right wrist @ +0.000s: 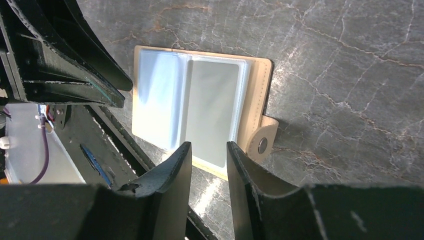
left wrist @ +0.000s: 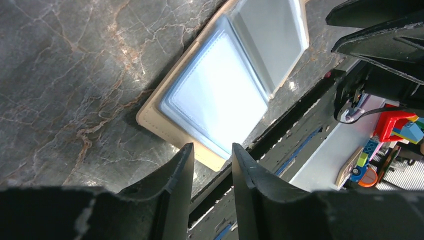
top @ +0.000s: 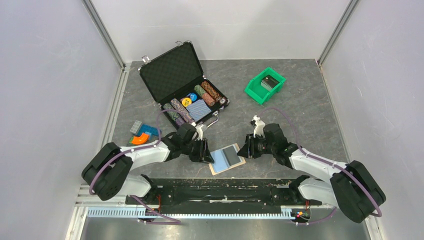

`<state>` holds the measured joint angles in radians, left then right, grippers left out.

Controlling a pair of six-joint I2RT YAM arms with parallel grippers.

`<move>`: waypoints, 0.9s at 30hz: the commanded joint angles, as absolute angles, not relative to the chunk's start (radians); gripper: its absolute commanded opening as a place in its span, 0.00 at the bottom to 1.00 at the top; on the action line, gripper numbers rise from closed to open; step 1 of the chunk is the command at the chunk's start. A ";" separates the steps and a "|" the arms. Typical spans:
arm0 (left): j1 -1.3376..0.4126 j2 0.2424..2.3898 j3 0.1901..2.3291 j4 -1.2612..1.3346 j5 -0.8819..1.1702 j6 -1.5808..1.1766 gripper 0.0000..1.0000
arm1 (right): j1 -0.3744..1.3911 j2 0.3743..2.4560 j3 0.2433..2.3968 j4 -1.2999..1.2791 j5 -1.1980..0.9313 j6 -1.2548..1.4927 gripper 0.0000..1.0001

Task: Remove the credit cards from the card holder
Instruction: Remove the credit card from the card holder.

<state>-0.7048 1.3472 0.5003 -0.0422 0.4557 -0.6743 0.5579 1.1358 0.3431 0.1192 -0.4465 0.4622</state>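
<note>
Tan card holder lies spread open near the table's front edge, a grey credit card sleeved inside. The left gripper and right gripper flank it, jaws slightly parted and empty. One should pin the holder while the other slides the card out flat. Beyond sit a black case and green bin.

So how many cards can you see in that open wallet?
1 showing in the wallet: a grey card in the half by the right claw, only light blue plastic sleeves in the half by the left claw. Others may sit hidden behind it.
</note>
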 commanded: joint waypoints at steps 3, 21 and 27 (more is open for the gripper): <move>-0.717 1.383 0.480 0.057 0.473 -0.702 0.38 | 0.572 1.163 0.342 0.155 -0.405 0.466 0.34; -0.729 1.428 0.467 0.094 0.469 -0.714 0.31 | 0.585 1.224 0.330 0.173 -0.385 0.461 0.31; -0.730 1.429 0.469 0.095 0.471 -0.715 0.31 | 0.586 1.221 0.341 0.154 -0.376 0.458 0.31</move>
<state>-0.7216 1.4136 0.4698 0.0669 0.4599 -0.6907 0.5797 1.2224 0.3340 0.1383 -0.3920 0.4625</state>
